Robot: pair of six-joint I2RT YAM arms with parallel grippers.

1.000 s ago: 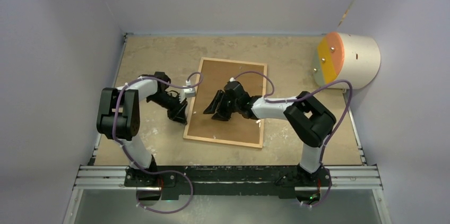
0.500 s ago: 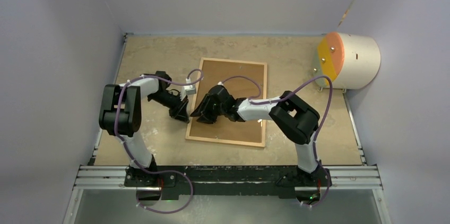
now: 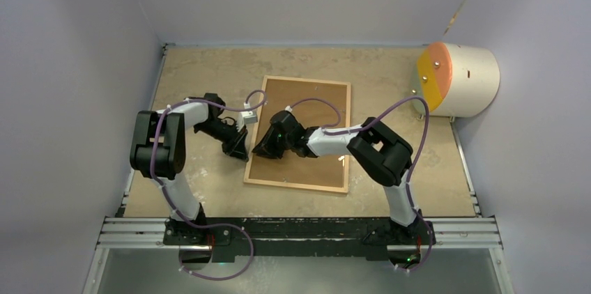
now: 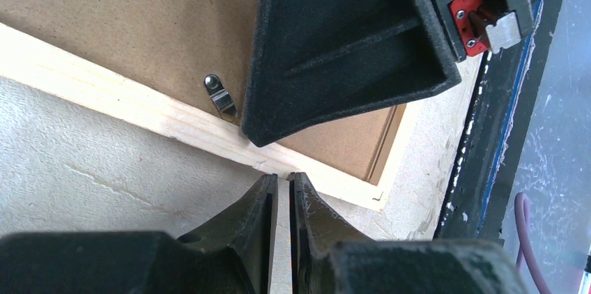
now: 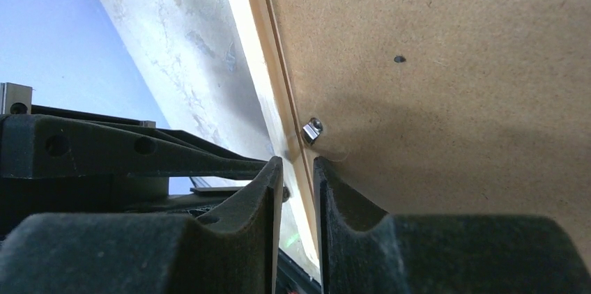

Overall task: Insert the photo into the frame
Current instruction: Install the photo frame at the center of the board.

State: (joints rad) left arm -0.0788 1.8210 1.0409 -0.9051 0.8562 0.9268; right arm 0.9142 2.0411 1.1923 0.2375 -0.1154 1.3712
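Observation:
The frame (image 3: pixel 296 184) lies face down mid-table, a plain brown backing board (image 3: pixel 317 109) filling it. The photo is hidden. My left gripper (image 3: pixel 241 152) is shut and empty, low on the table just outside the frame's left strip (image 4: pixel 139 106), its tips (image 4: pixel 283 179) almost touching the strip. My right gripper (image 3: pixel 260 149) is over the board's left edge, jaws nearly together with nothing between them (image 5: pixel 297 165), just short of a small metal clip (image 5: pixel 312 129). The same clip (image 4: pixel 221 99) shows beside my right finger (image 4: pixel 334 50) in the left wrist view.
A white cylinder with an orange and yellow face (image 3: pixel 456 79) lies at the back right corner. Grey walls close in the table on the left, back and right. The black rail (image 3: pixel 300 228) carrying the arm bases runs along the near edge.
My right gripper has moved left across the backing board to the frame's left edge and its jaws have closed. My left gripper has barely moved.

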